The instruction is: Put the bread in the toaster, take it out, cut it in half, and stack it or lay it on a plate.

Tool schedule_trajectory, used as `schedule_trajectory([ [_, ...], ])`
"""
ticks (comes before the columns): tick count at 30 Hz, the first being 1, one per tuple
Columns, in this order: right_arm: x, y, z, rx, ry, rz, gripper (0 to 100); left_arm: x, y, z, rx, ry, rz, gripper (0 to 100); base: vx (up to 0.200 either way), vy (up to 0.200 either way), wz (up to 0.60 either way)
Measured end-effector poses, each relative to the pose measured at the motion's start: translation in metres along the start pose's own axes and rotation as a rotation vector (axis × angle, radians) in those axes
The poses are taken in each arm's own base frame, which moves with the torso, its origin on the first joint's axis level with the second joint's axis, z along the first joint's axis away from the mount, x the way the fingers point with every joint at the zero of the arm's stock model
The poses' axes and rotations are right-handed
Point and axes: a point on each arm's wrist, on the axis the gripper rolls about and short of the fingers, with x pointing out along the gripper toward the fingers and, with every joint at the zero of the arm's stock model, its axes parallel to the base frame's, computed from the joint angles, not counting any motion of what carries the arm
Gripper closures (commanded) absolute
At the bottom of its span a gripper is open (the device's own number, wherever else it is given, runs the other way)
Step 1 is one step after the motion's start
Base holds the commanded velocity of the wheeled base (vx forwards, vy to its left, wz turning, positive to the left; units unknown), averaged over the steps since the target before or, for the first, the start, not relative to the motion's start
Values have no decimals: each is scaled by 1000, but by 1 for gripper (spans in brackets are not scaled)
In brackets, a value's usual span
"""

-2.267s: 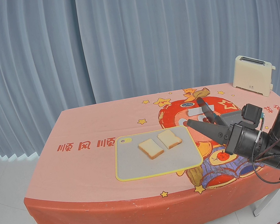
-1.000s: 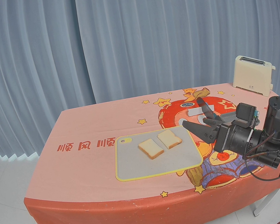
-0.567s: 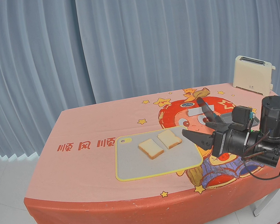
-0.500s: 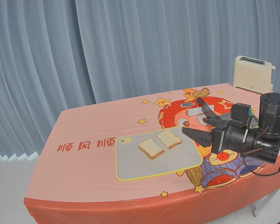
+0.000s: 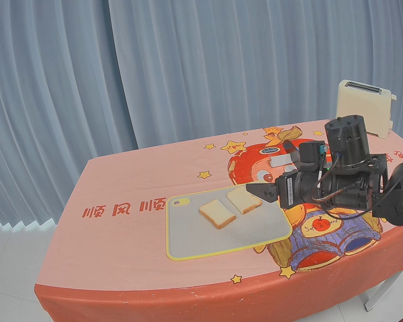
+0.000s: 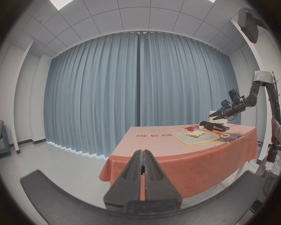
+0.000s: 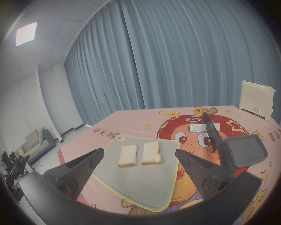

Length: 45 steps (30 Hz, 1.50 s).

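My right tool is wide open and hangs in the air by the right side of the cutting board. The bread lies flat on that board in two pieces, a left piece and a right piece, side by side, and the toaster stands at the back right corner of the surface. My left tool is closed, down low and well away from the surface.
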Motion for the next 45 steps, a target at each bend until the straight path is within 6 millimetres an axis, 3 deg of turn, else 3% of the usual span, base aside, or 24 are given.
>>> schedule_trajectory([
  [7, 21, -2, 32, -7, 63, -36, 0, 0, 0, 0, 0, 0, 0, 100, 0, 0, 0],
  [10, 33, -7, 36, -5, 110, -70, 0, 0, 0, 0, 0, 0, 0, 100, 0, 0, 0],
  [20, 71, -19, 28, -18, 182, -212, 0, 0, 0, 0, 0, 0, 0, 100, 0, 0, 0],
  [29, 94, -24, 8, -35, 223, -298, 0, 0, 0, 0, 0, 0, 0, 100, 0, 0, 0],
  [45, 110, -29, -2, -47, 234, -366, 0, 0, 0, 0, 0, 0, 0, 100, 0, 0, 0],
])
